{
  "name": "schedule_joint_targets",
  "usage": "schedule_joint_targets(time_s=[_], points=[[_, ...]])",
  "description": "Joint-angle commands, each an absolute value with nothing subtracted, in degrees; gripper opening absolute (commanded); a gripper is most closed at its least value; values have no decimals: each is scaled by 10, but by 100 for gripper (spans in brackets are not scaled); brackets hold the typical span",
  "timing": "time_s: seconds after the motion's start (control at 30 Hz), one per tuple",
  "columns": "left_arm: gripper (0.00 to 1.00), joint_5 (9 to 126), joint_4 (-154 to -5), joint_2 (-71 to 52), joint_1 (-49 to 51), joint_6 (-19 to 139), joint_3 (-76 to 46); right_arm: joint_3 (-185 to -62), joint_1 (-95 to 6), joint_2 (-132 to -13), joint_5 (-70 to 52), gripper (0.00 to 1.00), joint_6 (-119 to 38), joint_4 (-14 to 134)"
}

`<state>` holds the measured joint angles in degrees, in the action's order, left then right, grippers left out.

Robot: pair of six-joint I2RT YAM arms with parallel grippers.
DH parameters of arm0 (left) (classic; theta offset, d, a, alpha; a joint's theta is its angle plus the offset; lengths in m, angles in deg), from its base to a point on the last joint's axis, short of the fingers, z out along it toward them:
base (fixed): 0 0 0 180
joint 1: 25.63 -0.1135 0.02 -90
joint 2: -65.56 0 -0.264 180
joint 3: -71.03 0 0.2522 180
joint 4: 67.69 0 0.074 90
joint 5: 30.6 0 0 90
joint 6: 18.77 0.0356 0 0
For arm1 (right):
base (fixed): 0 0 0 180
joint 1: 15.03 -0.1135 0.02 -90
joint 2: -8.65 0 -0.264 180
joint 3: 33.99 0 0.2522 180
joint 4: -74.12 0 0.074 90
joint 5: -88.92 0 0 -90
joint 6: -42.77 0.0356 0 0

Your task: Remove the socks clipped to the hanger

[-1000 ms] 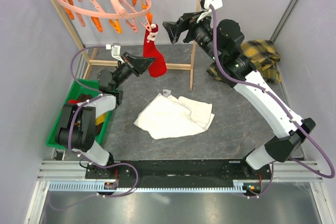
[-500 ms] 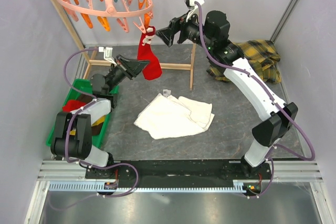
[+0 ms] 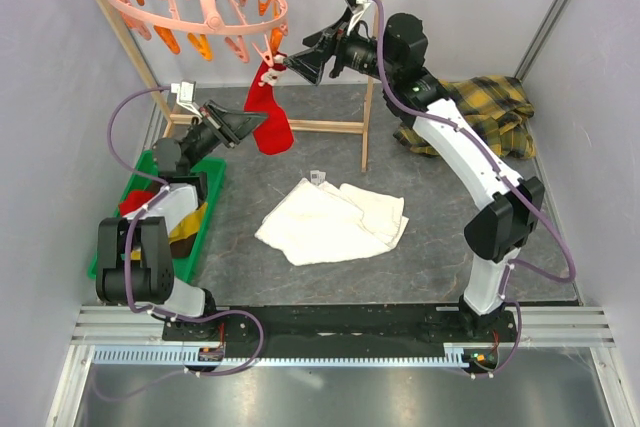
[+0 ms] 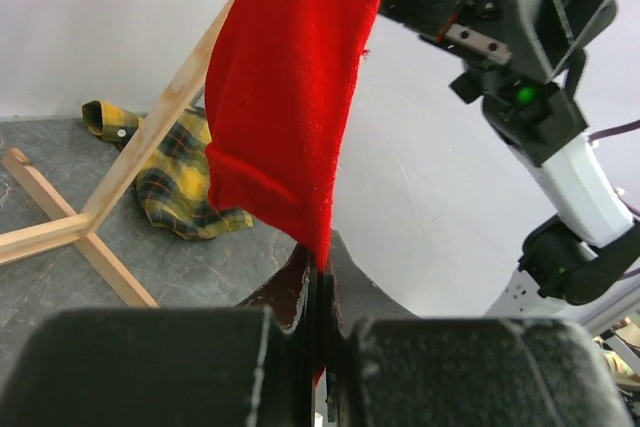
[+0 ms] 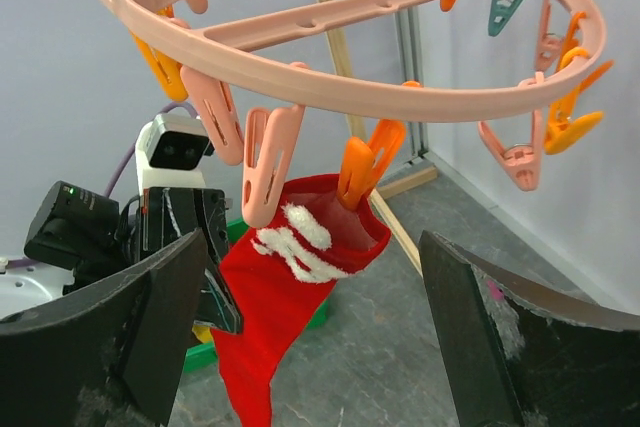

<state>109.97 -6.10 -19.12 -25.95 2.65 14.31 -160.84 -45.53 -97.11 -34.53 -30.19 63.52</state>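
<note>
Red sock (image 5: 268, 332) w/ white pattern hangs by orange clip (image 5: 362, 162) on hanger (image 5: 300, 82).

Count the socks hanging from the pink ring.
1: the red sock, under an orange clip on the hanger's rim, its lower end pinched by the left gripper. Every other visible clip is bare.

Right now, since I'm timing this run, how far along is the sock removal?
Done: several socks lie in the green bin. In hand: the left fingers are shut on the lower end of the red sock, the only one on the hanger; the right fingers, open, are near its orange clip. Left: open that clip, pull the sock free and, presumably, bin it.
</note>
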Motion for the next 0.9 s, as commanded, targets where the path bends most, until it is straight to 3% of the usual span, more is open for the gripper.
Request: schedule_joint_targets(time_s=[0.0, 0.53, 0.67, 0.87], points=[[2, 1146, 56, -178, -277, -29, 106, -1638, -454, -992, -379, 94, -258, 705], [2, 1191, -3, -178, -313, -52, 78, -1659, -438, -1072, -404, 90, -166, 840], [2, 1201, -29, -179, -313, -43, 74, -1674, -438, -1090, -413, 83, -168, 853], [2, 1216, -48, -181, -314, -40, 58, -1679, -438, -1118, -438, 87, -164, 903]])
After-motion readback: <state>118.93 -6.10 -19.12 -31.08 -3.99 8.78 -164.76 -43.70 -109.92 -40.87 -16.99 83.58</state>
